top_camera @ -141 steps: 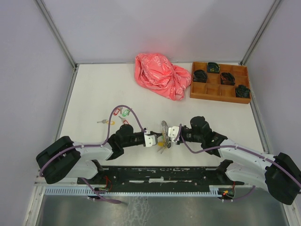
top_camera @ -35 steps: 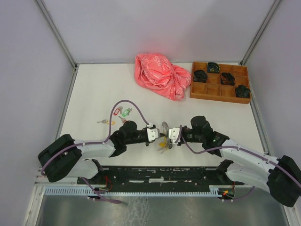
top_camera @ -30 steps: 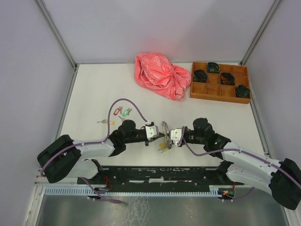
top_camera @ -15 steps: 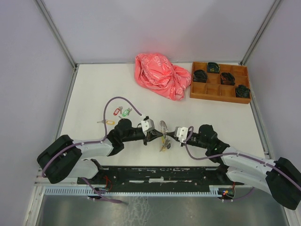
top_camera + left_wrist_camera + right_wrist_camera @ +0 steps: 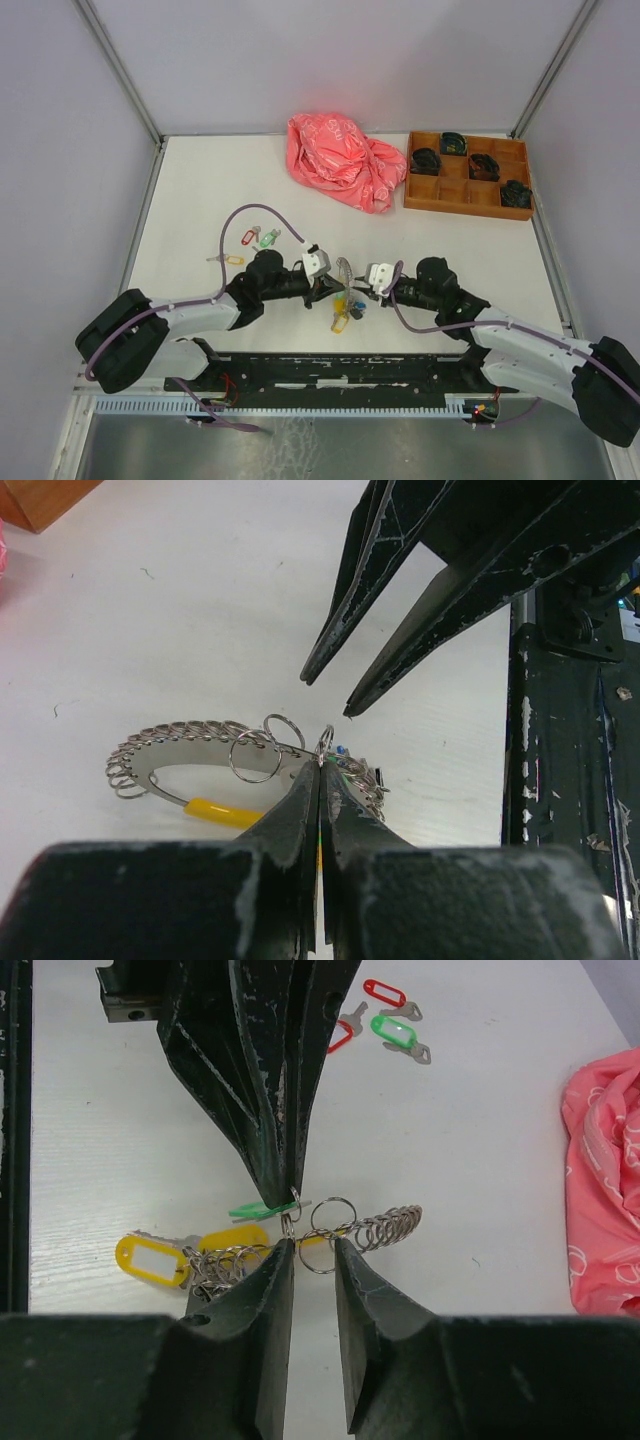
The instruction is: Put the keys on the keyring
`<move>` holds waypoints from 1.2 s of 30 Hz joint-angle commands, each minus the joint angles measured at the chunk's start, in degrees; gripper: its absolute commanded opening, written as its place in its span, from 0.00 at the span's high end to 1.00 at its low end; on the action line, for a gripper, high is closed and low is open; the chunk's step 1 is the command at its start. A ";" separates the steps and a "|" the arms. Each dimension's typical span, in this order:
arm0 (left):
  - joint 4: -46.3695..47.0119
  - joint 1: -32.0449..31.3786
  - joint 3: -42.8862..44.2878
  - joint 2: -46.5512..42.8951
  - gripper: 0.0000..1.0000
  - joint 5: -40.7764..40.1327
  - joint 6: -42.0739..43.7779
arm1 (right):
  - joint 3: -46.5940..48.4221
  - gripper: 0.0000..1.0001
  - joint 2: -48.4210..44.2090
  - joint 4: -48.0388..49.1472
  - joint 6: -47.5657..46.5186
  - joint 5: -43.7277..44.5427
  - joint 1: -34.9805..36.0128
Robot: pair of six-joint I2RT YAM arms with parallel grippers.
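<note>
Between the two sets of jaws: holding the keyring (image 5: 345, 272) there, with the coiled loop spreading off to one side of the left jaws' tips and the yellow band (image 5: 220, 810) running just beside them.
Left jaws: clenching flat on a small split ring (image 5: 324, 742) at the keyring's edge, pinching it upright.
Right jaws: standing released, tips parted and pointing at the left tips, gripping nothing.
Keys already on: bunching just below the left tips, a yellow-tagged key (image 5: 150, 1258) and a green-tagged key (image 5: 262, 1208) among them.
Keys waiting: lying on the counter (image 5: 220, 190) well behind the left jaws, a red-tagged key (image 5: 385, 992) and a second green-tagged key (image 5: 398, 1032) close together, touching neither pair of jaws.
Step in hand: probably presenting the split ring for another key; carrying no loose key at present.
Next move: likely calling for the right jaws to close on the keyring again while the left jaws are steadying the ring, then lining a key's hole up finely with the thin wire.
Left wrist view: showing the parted right tips clear of the ring, and a yellow tag edge-on.
Right wrist view: showing the tags and waiting keys, and leaving it unclear whether the loop is resting on the counter.
Top view: adding a blue tag (image 5: 357, 303) under the ring.
</note>
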 commanded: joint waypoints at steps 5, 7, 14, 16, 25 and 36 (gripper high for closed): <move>-3.11 0.00 3.71 -0.07 0.97 -0.81 2.13 | 9.74 0.63 -0.33 -17.29 -7.44 -0.42 0.23; -3.20 -0.03 3.64 -0.21 0.97 -0.65 2.22 | 11.33 0.62 1.30 -19.35 -9.01 -1.29 0.22; -4.78 -0.36 4.16 -0.40 0.97 -0.18 3.36 | 15.36 0.62 7.34 -22.07 -10.26 -4.48 0.23; -4.79 -0.40 4.24 -0.41 0.97 -0.31 3.44 | 16.02 0.62 8.48 -22.67 -10.30 -4.93 0.22; -4.79 -0.49 4.62 0.09 0.97 -0.31 3.37 | 17.73 0.64 12.35 -22.07 -8.03 -6.87 0.23; -6.01 -0.49 4.33 -0.35 0.97 -1.57 2.80 | 15.95 0.96 12.23 -17.02 -5.23 -5.06 0.10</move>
